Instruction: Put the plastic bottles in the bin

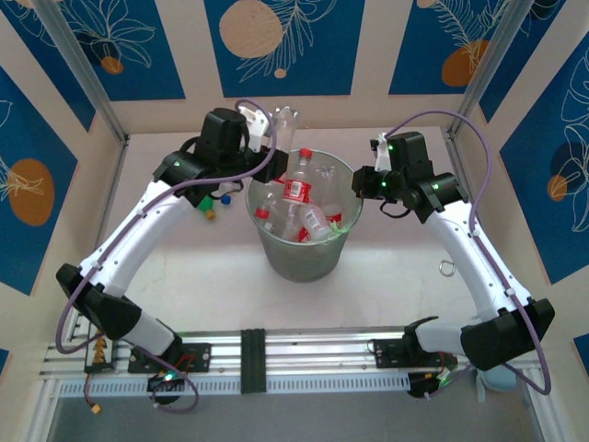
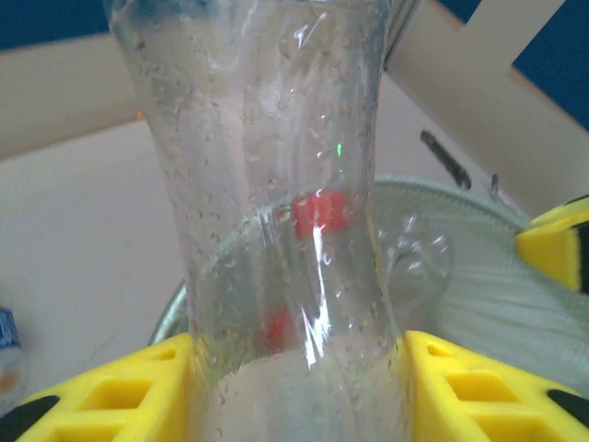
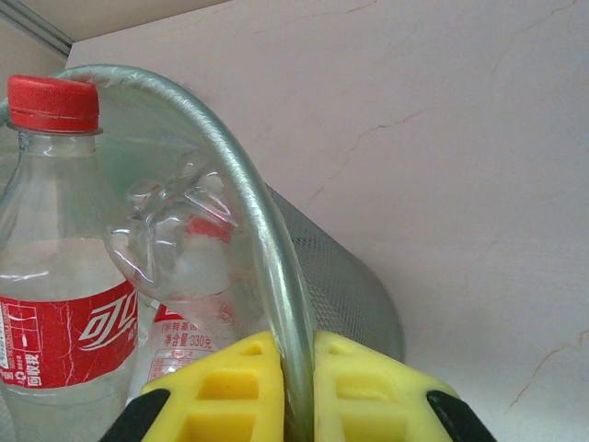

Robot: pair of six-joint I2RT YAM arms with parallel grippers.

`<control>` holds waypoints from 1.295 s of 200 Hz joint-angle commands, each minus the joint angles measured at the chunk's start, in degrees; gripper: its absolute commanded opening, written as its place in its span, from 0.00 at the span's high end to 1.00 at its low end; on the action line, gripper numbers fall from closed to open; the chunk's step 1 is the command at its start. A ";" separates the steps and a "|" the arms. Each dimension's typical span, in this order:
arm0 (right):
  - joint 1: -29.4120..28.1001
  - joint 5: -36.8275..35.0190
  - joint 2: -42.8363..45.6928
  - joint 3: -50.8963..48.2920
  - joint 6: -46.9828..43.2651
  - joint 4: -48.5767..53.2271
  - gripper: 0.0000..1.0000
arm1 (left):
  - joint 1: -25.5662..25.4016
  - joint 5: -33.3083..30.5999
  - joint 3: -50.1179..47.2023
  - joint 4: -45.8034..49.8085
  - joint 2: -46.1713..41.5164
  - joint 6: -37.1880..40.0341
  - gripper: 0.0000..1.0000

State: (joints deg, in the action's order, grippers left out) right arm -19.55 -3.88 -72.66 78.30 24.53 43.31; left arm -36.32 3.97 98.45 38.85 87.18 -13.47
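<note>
A clear plastic bottle (image 2: 267, 184), beaded with droplets, rises between the yellow fingers (image 2: 120, 391) of the left gripper (image 2: 299, 391), which press against its sides. Behind it curves the wire-mesh bin (image 2: 479, 285). Two red patches (image 2: 319, 212) show blurred through the plastic.

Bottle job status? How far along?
Done: several bottles sit in the bin. In hand: left tool grips a clear bottle by the body; right tool clamps the rim. Left: coloured caps show on the table under the left arm, probably more bottles.
</note>
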 commanded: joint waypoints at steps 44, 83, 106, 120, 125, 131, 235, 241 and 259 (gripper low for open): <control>-0.74 1.02 -0.73 2.16 -1.07 1.24 0.89 | -1.70 0.42 -8.15 -1.76 -0.61 -4.56 0.97; -0.43 1.10 -0.87 1.90 -1.15 1.08 0.89 | -1.90 3.08 -10.82 -1.77 -0.52 -4.84 0.76; -0.41 1.42 -0.99 2.23 -1.24 1.13 0.89 | -1.86 3.85 -10.28 -1.98 -1.42 -3.88 0.40; -0.45 1.39 -0.86 2.30 -1.29 1.14 0.89 | -1.90 3.12 -8.87 -1.73 -2.12 -3.38 0.30; -0.40 1.41 -0.87 2.30 -1.25 1.11 0.89 | -1.88 2.52 -8.14 -1.41 -2.27 -3.19 0.28; -0.41 1.42 -0.81 2.34 -1.28 1.16 0.89 | -1.79 1.77 -6.99 -0.96 -2.37 -2.92 0.26; -0.50 2.03 0.33 1.26 -0.76 0.63 0.89 | -1.60 -6.58 6.30 1.34 6.07 1.64 0.31; -0.49 2.02 0.33 1.24 -0.74 0.61 0.89 | -1.57 -6.69 6.12 1.72 6.40 1.64 0.35; -0.47 1.97 0.46 1.39 -0.89 0.48 0.89 | -1.76 -6.58 3.73 1.78 5.96 1.05 0.43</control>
State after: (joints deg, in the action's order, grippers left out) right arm -19.77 -3.88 -73.41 79.07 24.51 44.10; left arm -37.78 -1.21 103.33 38.59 92.79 -12.84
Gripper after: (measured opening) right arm 0.112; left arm 0.604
